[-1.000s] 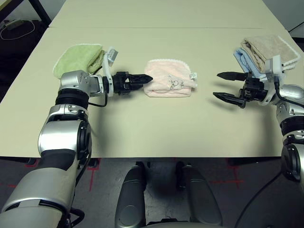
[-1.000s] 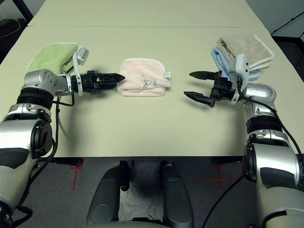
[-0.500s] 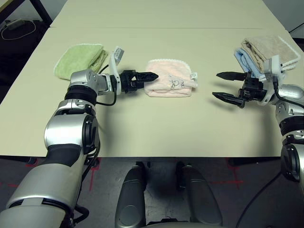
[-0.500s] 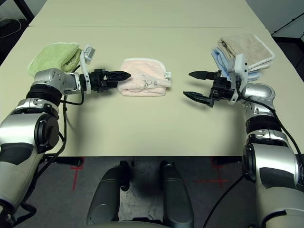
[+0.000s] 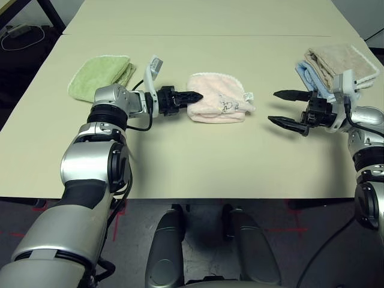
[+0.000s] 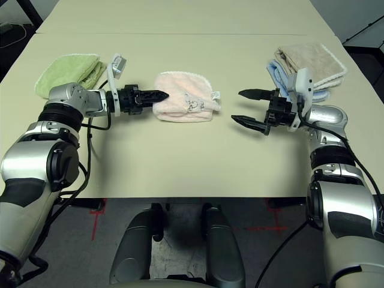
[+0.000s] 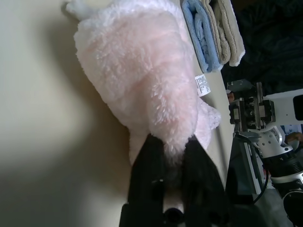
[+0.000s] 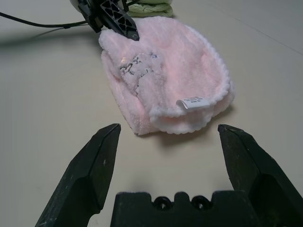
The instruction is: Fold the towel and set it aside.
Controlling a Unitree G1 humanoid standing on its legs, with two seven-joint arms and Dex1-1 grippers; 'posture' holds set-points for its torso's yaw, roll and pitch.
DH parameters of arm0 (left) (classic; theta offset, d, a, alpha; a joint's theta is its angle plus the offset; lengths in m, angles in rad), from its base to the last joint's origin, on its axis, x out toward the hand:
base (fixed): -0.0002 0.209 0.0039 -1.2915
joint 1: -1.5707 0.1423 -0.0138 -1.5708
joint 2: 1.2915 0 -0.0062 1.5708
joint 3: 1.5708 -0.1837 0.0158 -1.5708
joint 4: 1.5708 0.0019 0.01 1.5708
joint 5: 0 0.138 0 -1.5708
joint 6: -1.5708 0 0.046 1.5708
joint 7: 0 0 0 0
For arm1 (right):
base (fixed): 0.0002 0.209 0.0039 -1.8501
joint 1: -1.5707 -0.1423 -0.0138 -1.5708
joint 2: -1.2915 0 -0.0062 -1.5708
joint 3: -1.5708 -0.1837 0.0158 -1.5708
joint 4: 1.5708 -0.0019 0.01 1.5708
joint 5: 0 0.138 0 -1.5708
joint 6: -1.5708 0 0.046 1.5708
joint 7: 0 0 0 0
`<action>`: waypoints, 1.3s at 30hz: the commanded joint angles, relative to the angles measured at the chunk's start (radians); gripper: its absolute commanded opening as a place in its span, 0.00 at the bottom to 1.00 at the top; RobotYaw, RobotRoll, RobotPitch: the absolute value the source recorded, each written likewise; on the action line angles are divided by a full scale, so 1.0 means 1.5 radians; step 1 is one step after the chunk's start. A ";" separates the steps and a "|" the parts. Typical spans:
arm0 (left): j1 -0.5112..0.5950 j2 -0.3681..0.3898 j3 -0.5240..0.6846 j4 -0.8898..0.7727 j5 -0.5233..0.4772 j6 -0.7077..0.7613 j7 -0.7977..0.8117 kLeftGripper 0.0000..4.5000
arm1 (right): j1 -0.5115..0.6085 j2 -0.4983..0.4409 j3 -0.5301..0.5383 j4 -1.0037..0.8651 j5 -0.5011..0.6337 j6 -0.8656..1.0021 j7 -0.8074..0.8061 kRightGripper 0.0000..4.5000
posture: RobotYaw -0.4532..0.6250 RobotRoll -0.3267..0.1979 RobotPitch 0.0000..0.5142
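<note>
Left claw (image 5: 191, 96) pinches the folded towel (image 5: 219, 103) at center frame, right claw (image 5: 282, 108) gapes empty; a thin pinch risks unfolding.

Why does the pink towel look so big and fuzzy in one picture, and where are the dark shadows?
In the left wrist view the towel sits right in front of the camera, so it looms large and soft, with a dark shadow on the table beside it. In the right wrist view it looks crisper, with a thin shadow under its edge. The left eye view is evenly lit.
</note>
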 commanded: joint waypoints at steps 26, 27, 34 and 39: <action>0.004 0.084 0.236 -0.140 -0.179 0.025 0.134 0.01 | -0.016 0.037 -0.008 0.002 0.017 0.019 -0.041 1.00 | 0.47 0.62 0.39; 0.003 0.088 0.244 -0.152 -0.187 0.026 0.142 0.01 | -0.016 0.039 -0.007 0.002 0.016 0.019 -0.041 1.00 | 0.47 0.62 0.39; -0.006 0.116 0.275 -0.184 -0.202 -0.055 0.205 0.01 | -0.019 0.047 -0.006 0.001 0.017 0.023 -0.043 1.00 | 0.48 0.62 0.39; 0.002 0.129 0.275 -0.187 -0.195 -0.134 0.248 0.01 | -0.028 0.066 -0.021 -0.012 0.042 0.050 -0.062 1.00 | 0.48 0.62 0.39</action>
